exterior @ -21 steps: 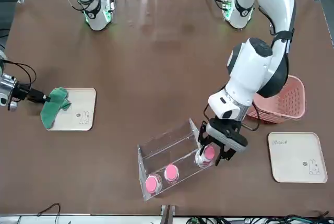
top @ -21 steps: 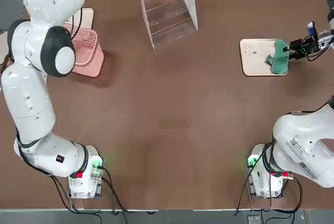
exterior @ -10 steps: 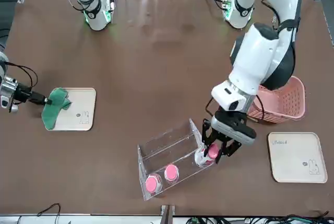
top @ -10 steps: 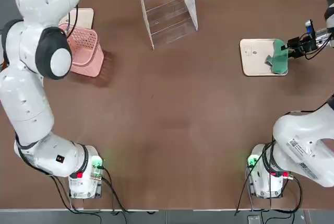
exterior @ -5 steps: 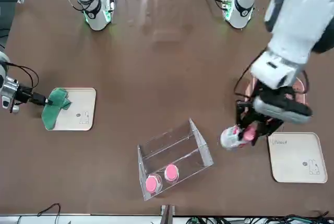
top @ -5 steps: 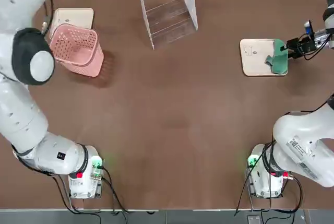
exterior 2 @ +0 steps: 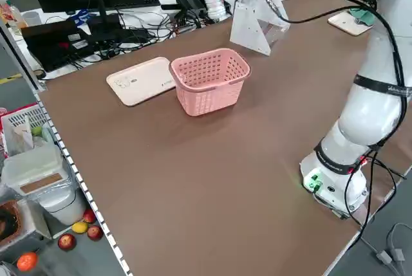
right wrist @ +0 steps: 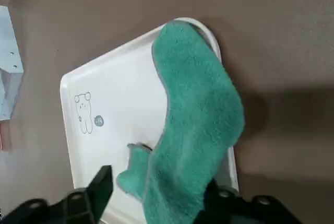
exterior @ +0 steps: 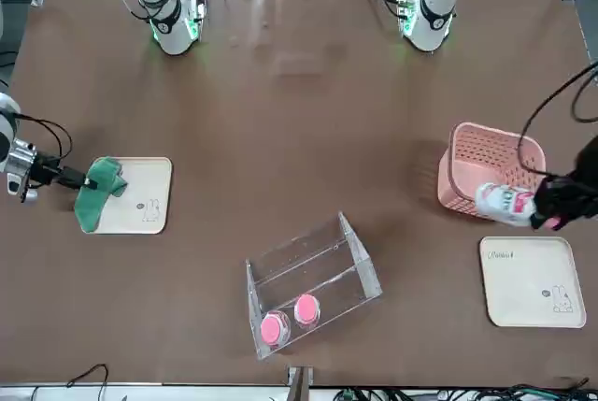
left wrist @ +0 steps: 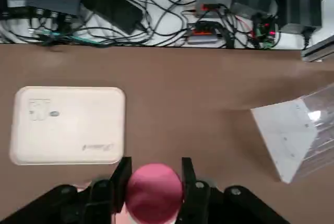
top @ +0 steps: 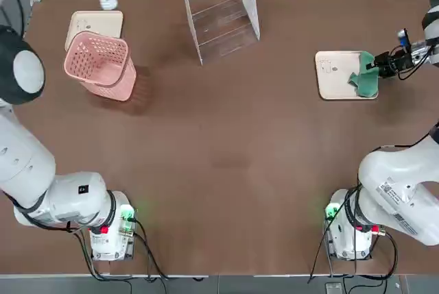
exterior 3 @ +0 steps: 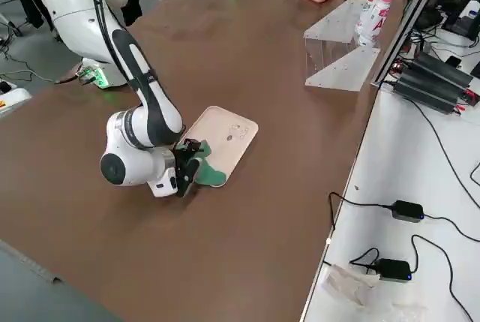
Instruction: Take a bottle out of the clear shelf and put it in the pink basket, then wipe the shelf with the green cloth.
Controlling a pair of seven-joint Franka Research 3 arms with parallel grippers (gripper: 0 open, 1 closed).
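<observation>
Front view, right edge: left gripper (exterior: 544, 214) grasping bottle (exterior: 503, 202) near basket (exterior: 491, 147); far left, right gripper (exterior: 91, 183), released, reaching to cloth (exterior: 96, 200).

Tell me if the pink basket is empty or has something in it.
Empty: in the left side view, the pink basket shows only its bare bottom.
</observation>
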